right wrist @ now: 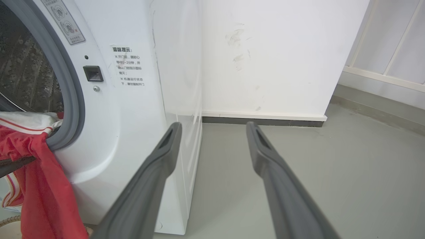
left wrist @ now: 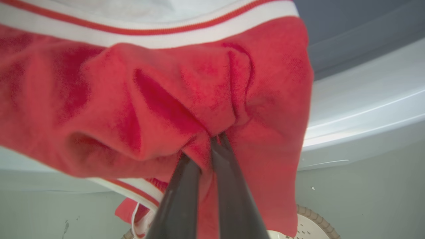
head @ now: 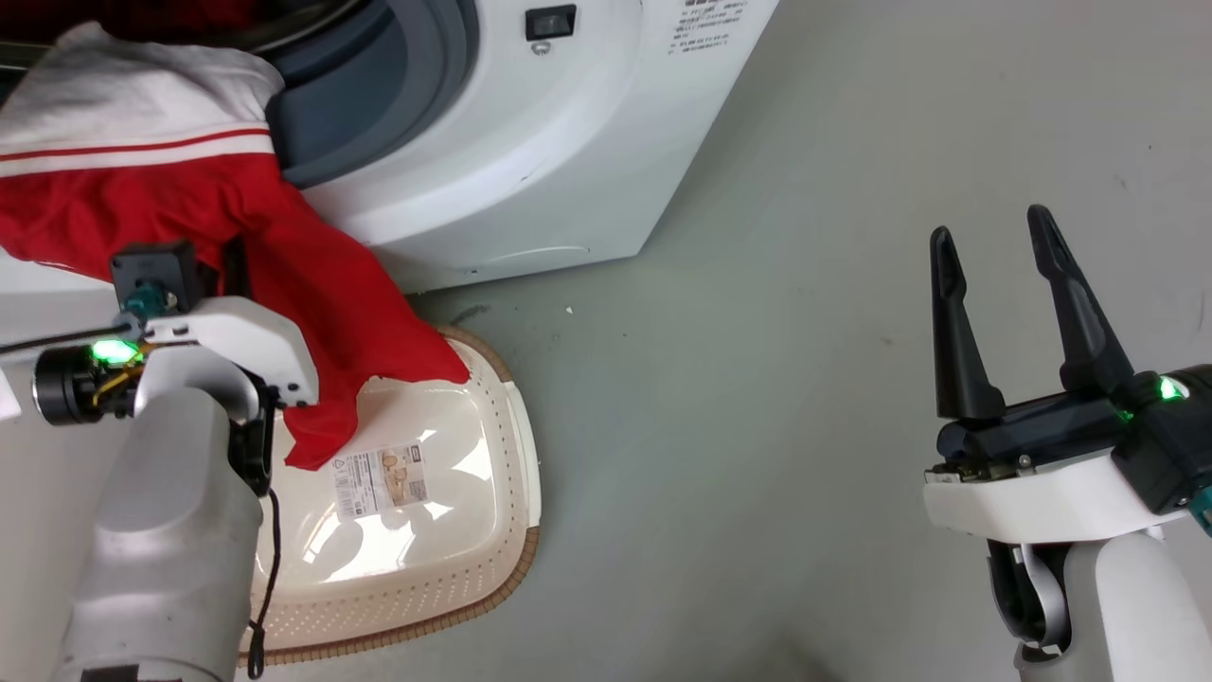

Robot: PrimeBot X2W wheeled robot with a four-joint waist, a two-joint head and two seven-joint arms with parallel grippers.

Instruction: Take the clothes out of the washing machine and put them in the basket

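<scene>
Lower centre: left gripper [left wrist: 215, 141], jaws pinched on fold of red clothes [left wrist: 149, 99]. White band, thin red stripe, across top. At right, washing machine [left wrist: 365, 109] front. Lower right: basket [left wrist: 315, 220] rim, grey floor [left wrist: 365, 186] beside.

- Head cam: we look steeply down on washer [head: 530, 170], basket [head: 525, 493].
- Left wrist: pressed close to clothes [left wrist: 149, 109], facing washer.
- Right wrist: low, level, further back; all three share washer, clothes.

Tips of left fingers [left wrist: 179, 205] buried in clothes [left wrist: 149, 99], basket [head: 526, 474] partly behind left forearm [head: 161, 530], washer [head: 530, 170] cut by top edge, label [head: 383, 481] print too small to read
</scene>
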